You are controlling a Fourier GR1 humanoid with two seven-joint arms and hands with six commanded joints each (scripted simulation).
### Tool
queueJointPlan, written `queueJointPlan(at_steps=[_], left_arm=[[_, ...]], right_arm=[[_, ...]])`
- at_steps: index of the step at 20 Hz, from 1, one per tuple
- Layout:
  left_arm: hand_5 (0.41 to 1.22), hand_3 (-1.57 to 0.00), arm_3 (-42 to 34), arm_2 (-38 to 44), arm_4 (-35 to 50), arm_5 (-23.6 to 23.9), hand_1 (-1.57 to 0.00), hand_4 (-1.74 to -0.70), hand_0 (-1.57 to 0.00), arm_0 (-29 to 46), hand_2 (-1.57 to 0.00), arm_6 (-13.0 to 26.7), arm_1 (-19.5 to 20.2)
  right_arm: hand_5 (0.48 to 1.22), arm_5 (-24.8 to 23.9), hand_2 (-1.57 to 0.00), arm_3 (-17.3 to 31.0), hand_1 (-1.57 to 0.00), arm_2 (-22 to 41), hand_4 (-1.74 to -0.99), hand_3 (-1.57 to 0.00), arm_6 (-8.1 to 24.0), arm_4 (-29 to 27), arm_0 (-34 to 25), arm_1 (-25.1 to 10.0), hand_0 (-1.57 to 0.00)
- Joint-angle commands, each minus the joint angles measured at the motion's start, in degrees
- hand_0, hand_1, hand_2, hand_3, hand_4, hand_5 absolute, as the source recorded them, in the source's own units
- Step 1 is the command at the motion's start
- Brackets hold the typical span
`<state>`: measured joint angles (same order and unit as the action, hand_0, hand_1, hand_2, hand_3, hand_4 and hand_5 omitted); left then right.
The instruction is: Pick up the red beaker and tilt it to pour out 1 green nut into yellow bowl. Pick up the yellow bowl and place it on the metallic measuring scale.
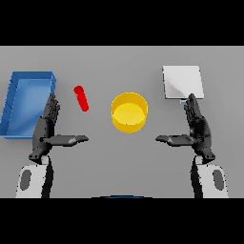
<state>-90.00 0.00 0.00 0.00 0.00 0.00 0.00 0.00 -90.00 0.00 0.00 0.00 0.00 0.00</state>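
Observation:
A slim red beaker stands on the grey table, left of centre, leaning slightly. The yellow bowl sits in the middle of the table; I see nothing inside it. The metallic measuring scale is a pale square plate at the back right. My left hand rests open below and left of the beaker, fingers straight, thumb pointing inward. My right hand mirrors it, open, just below the scale and right of the bowl. Neither hand touches anything. No green nut is visible.
A blue tray lies at the far left, close beside my left hand.

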Motion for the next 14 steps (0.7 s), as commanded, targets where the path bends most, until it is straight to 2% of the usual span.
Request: queueJointPlan(at_steps=[1, 6, 7, 9, 11, 14], left_arm=[[0.652, 0.00, 0.1, 0.0, 0.0, 0.1, 0.00, -1.20, 0.00, -0.2, 0.00, 0.1, -0.1], [0.652, 0.00, 1.6, -0.2, -0.4, 0.5, 0.00, -1.20, 0.00, -2.0, 0.00, 0.6, -0.6], [0.652, 0.00, -0.5, -2.2, -3.6, 0.6, 0.00, -1.20, 0.00, -0.5, 0.00, 0.4, 0.8], [0.650, 0.00, -3.5, -4.6, -6.7, 0.5, 0.00, -1.21, 0.00, 1.4, 0.00, 0.8, 2.0], [0.658, 0.00, -5.1, -5.5, -7.4, 0.1, 0.00, -1.22, 0.00, 2.4, 0.00, 2.4, 2.4], [0.662, 0.00, -6.4, -6.2, -8.1, -0.1, 0.00, -1.23, 0.00, 2.5, 0.00, 3.7, 3.0]], right_arm=[[0.681, -0.1, 0.00, 0.0, 0.00, 0.0, -1.245, 0.00, 0.1, 0.0, -0.1, 0.1, 0.00], [0.681, -0.3, 0.00, 0.3, 0.00, 0.3, -1.245, 0.00, 0.7, 0.4, -0.9, 0.3, 0.00], [0.681, -1.5, 0.00, -2.1, 0.00, 2.7, -1.245, 0.00, -3.4, 6.2, 1.2, -2.1, 0.00], [0.679, -2.9, 0.00, -5.1, 0.00, 6.1, -1.239, 0.00, -6.2, 12.6, 4.4, -3.3, 0.00], [0.678, -3.8, 0.00, -5.8, 0.00, 6.8, -1.235, 0.00, -4.2, 15.0, 4.0, -3.8, 0.00], [0.681, -3.2, 0.00, -7.3, 0.00, 7.9, -1.245, 0.00, -4.9, 15.2, 5.1, -3.4, 0.00]])
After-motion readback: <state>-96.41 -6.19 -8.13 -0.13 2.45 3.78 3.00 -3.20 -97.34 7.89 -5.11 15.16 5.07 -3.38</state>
